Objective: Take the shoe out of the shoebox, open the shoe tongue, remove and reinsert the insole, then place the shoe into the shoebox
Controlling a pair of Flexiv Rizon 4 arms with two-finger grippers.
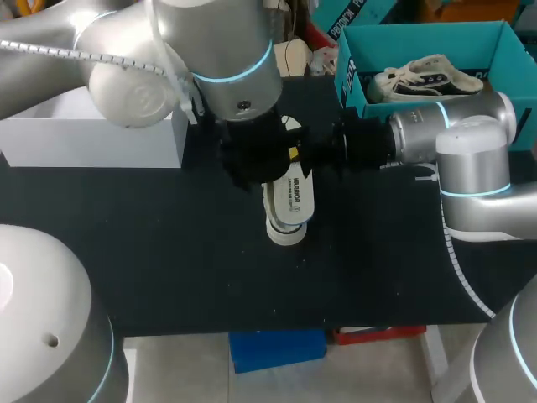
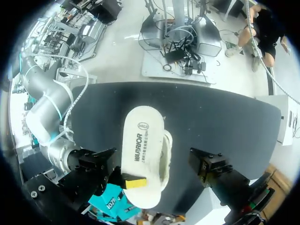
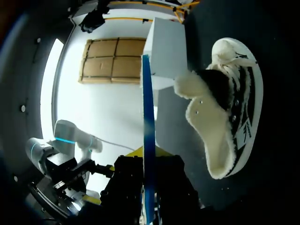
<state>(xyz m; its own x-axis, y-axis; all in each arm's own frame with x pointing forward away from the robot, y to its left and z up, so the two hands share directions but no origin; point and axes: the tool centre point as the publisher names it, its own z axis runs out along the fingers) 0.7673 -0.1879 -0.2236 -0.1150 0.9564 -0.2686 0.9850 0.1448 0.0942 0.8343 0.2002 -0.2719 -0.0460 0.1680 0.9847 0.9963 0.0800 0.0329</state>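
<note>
- Black worktop (image 1: 168, 252), teal shoebox (image 1: 436, 35) at its far right corner.
- Dark print on the white insole (image 1: 289, 200), pinched by my right gripper (image 2: 133, 182).
- Left gripper (image 1: 252, 159): I cannot tell.

Twin silver arms glowed with cyan rings (image 1: 243, 74).
The left arm (image 1: 126, 75) and right arm (image 1: 474, 155) wore smooth, rounded grey shells; white spiral-wrapped cables (image 1: 50, 50) trailed along both, and matt black housings (image 1: 365, 143) capped their wrists.
</note>
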